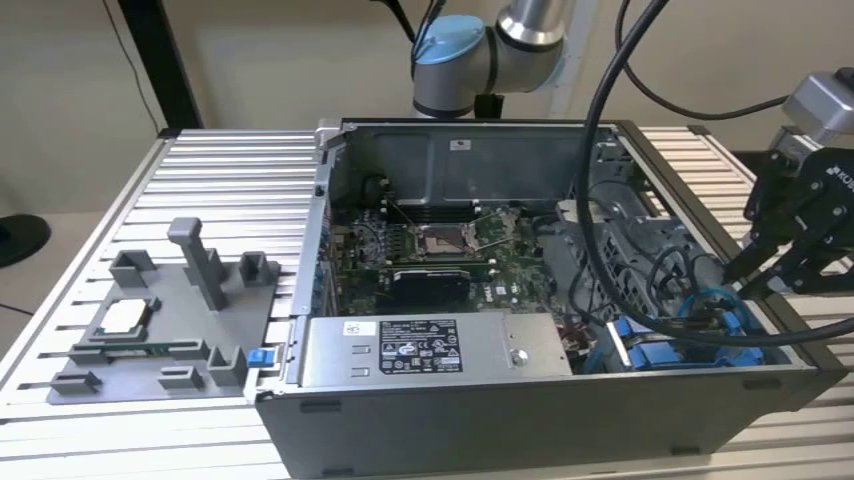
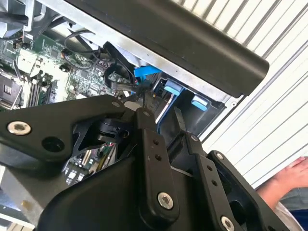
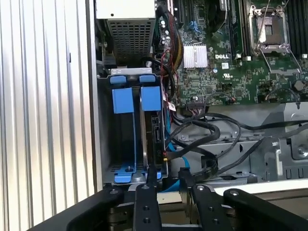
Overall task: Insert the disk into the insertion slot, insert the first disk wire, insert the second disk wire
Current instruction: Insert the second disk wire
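- Hovering over a corner of the computer case (image 1: 534,425), at the exterior view's right, is the end effector (image 1: 750,285); whether it grips anything, I cannot tell
- The disk (image 3: 156,129) sits in the insertion slot (image 3: 104,126), a blue cable (image 1: 705,298) beside it

The silver-grey tubular robot arm (image 1: 534,25) has rounded joints closed by a light blue cap (image 1: 447,45). Thick black cables (image 1: 607,110) run in loose loops alongside it to a pale grey metal wrist block (image 1: 825,100). Its matte black gripper (image 2: 161,118) is built of flat, angular linkage plates joined by silver round-head screws (image 2: 165,200), and small holes are drilled along its two narrow, straight fingers (image 2: 153,159).
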{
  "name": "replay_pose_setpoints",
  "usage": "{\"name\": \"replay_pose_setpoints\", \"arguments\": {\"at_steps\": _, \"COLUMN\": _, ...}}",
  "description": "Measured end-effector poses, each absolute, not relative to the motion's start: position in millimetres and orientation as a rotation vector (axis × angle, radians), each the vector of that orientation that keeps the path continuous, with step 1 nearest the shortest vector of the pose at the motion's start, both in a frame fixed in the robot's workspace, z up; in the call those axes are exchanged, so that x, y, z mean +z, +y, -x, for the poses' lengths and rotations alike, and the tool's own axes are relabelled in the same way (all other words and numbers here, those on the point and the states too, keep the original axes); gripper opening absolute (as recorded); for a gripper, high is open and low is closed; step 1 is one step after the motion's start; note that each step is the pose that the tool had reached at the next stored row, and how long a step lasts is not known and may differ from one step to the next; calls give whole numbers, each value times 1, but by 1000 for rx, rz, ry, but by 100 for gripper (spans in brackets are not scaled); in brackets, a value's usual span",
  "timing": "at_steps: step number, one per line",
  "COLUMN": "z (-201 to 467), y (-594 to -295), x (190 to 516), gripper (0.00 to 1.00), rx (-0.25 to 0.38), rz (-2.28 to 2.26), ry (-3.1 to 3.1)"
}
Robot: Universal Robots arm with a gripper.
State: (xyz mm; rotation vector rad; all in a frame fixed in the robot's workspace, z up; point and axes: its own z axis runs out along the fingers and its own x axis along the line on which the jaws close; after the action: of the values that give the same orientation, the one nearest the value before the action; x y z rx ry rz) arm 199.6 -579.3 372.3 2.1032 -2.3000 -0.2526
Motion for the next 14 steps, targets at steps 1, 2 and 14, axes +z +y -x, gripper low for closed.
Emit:
{"name": "replay_pose_setpoints", "arguments": {"at_steps": 1, "z": -200, "y": -579, "x": 372, "gripper": 100, "rx": -253, "rz": -2103, "ry": -2300}}
{"name": "replay_pose_setpoints", "arguments": {"at_steps": 2, "z": -200, "y": -579, "x": 372, "gripper": 100, "rx": -252, "rz": -2104, "ry": -2300}}
{"name": "replay_pose_setpoints", "arguments": {"at_steps": 14, "z": -200, "y": -579, "x": 372, "gripper": 100, "rx": -250, "rz": -2140, "ry": -2265}}
